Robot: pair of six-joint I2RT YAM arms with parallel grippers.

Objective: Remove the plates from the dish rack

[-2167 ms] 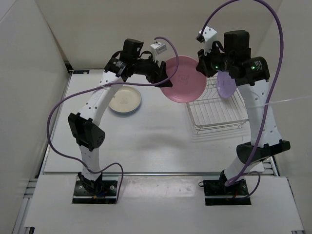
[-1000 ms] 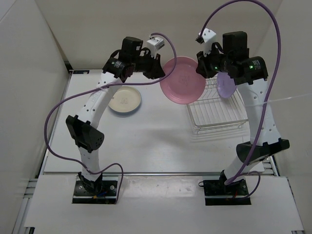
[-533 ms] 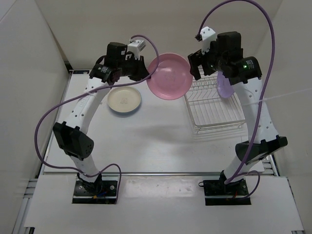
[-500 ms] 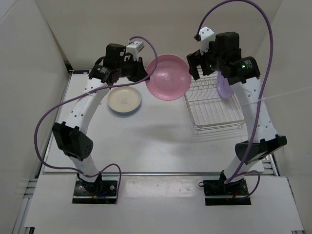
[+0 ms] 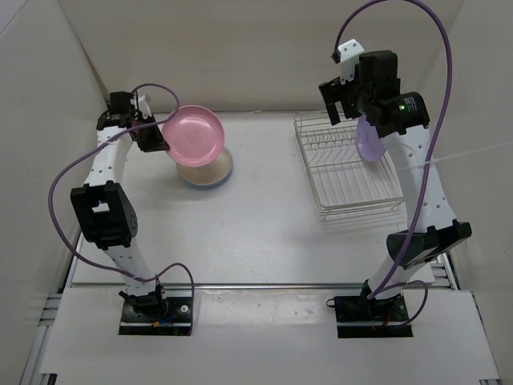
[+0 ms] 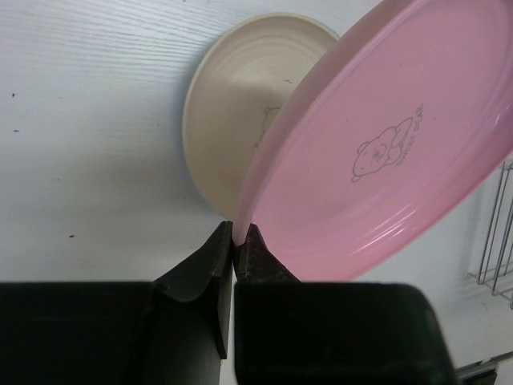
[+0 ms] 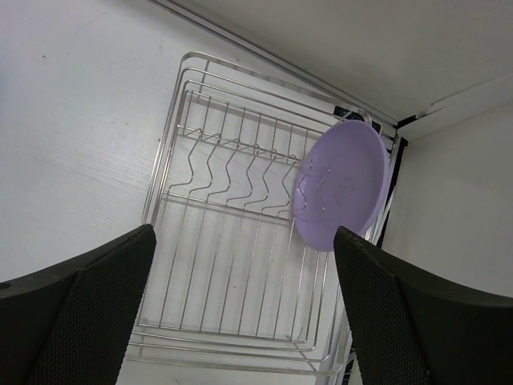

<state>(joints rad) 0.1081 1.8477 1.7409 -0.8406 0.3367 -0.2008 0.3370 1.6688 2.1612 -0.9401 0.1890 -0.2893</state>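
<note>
You see a white desk with faint wood grain, boxed by plain white walls at nine, twelve and three o'clock; a white board spans six o'clock.

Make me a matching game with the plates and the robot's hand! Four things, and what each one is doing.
1. pink plate
2. cream plate
3. purple plate
4. right gripper

A. standing in the dish rack
B. open, holding nothing
C. pinched by the left gripper
D. lying flat, face up

Pairs: 1-C, 2-D, 3-A, 4-B
</note>
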